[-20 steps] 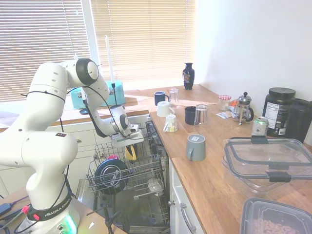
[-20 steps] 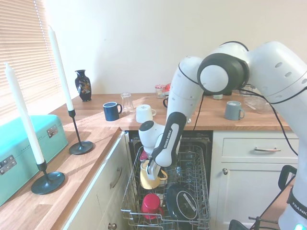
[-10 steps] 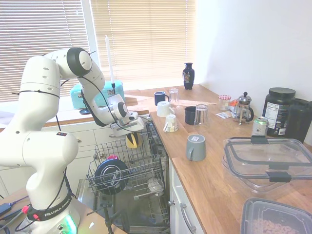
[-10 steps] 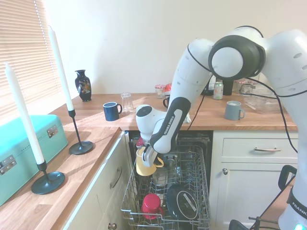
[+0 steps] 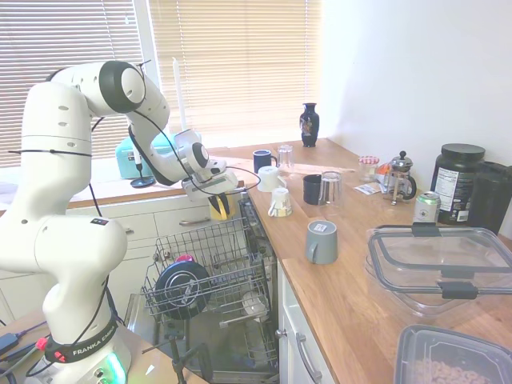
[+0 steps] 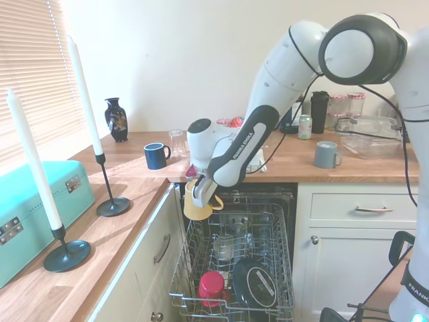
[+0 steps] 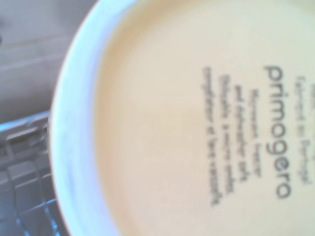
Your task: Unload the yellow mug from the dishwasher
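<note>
Wooden bench [image 5: 352,264] runs beside the open dishwasher [image 6: 234,268], whose wire rack is pulled out. Above the rack's rear edge, the gripper [image 6: 201,196] holds the yellow mug [image 6: 197,208] clamped, upside down, clear of the wires. Its pale base with sideways print fills the wrist view [image 7: 187,123].

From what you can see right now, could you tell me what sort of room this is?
Most likely a home kitchen: an open dishwasher with a wire rack under a wooden countertop, mugs and a French press on it, and white drawer cabinets alongside.
</note>
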Robot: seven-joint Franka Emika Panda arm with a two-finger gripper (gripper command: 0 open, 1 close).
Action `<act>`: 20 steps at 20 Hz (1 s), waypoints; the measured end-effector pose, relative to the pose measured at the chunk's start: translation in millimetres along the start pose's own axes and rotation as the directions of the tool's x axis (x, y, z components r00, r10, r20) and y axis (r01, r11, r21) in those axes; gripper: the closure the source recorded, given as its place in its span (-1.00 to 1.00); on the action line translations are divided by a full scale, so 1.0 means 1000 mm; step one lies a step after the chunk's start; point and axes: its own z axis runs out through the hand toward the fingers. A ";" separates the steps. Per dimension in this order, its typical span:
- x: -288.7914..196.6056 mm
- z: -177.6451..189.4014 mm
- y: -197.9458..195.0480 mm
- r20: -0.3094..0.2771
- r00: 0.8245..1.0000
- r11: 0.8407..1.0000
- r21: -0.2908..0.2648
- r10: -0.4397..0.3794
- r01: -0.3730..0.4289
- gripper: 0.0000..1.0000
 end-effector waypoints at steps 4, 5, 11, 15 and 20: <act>0.030 -0.027 0.032 -0.015 0.998 0.998 0.009 0.067 -0.067 1.00; 0.038 -0.033 0.041 -0.019 0.996 0.997 0.008 0.083 -0.083 1.00; 0.064 -0.046 0.083 -0.025 0.988 0.989 -0.007 0.151 -0.151 1.00; 0.072 -0.030 0.116 -0.002 0.981 0.980 -0.038 0.196 -0.196 1.00; 0.080 -0.021 0.143 0.021 0.968 0.967 -0.044 0.251 -0.250 1.00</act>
